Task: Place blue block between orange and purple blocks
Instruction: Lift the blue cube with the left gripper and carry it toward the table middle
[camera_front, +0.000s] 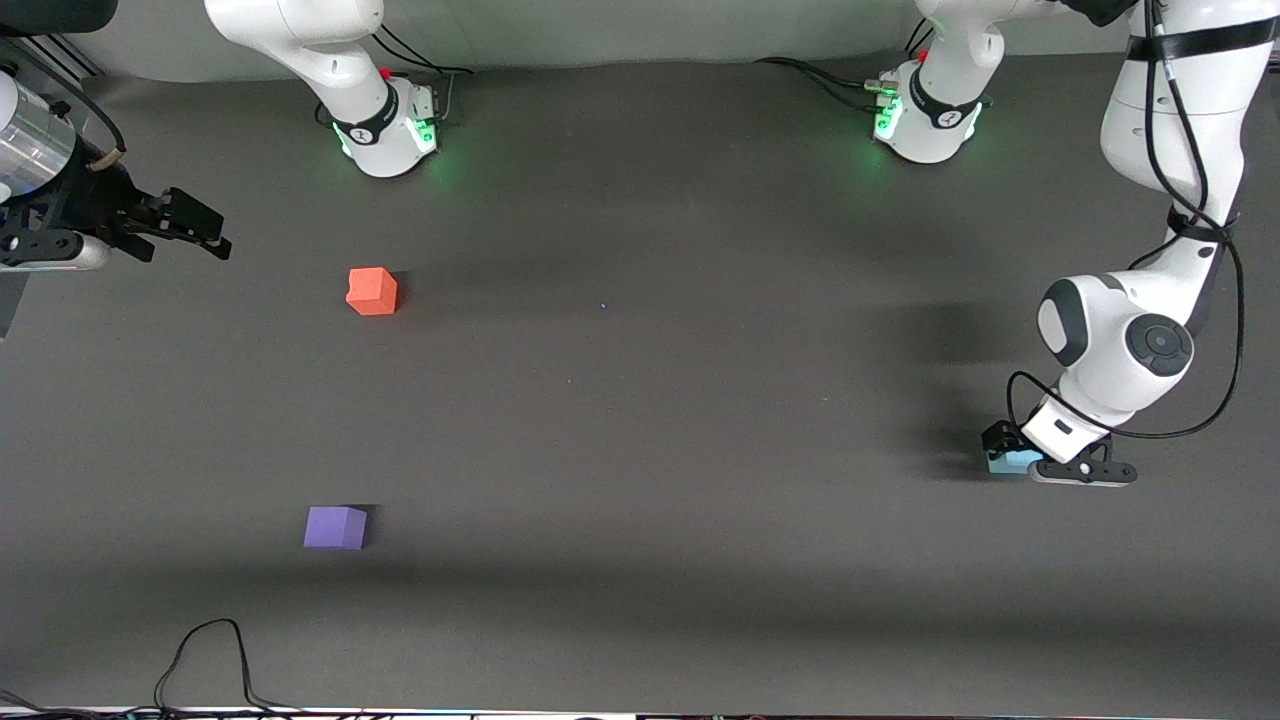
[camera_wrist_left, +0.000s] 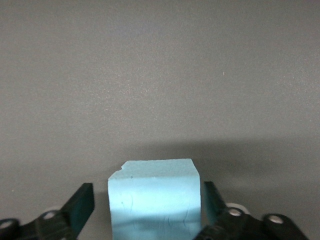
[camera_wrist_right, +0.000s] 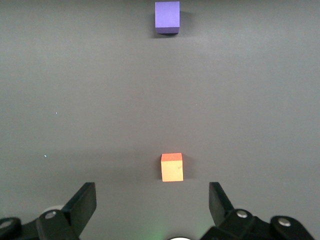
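A: How did the left gripper's (camera_wrist_left: 147, 205) jaws stand?

B: They straddled the blue block (camera_wrist_left: 154, 197), one finger on each side. One finger (camera_wrist_left: 82, 204) showed a gap to the block; the other sat right against the face. So the jaws looked parted, not yet clenched

A: And where was the block?

B: On the table (camera_front: 640, 400) at the left arm's end, under the left gripper (camera_front: 1010, 455), well apart from the other two cubes

A: What would a good grasp have needed there?

B: I judged it should have closed evenly, centred on the cube, with the fingers low enough to catch flat faces. Foam gives, so a firm but light squeeze. Then a straight lift before any travel

A: And the target?

B: The orange block (camera_front: 372, 291) lay near the right arm's base, the purple block (camera_front: 336, 527) nearer the front camera, with bare table between them. The drop should have landed on the line joining them

A: The right gripper (camera_front: 190, 232)?

B: It waited in the air over the table edge at the right arm's end, jaws spread, holding nothing
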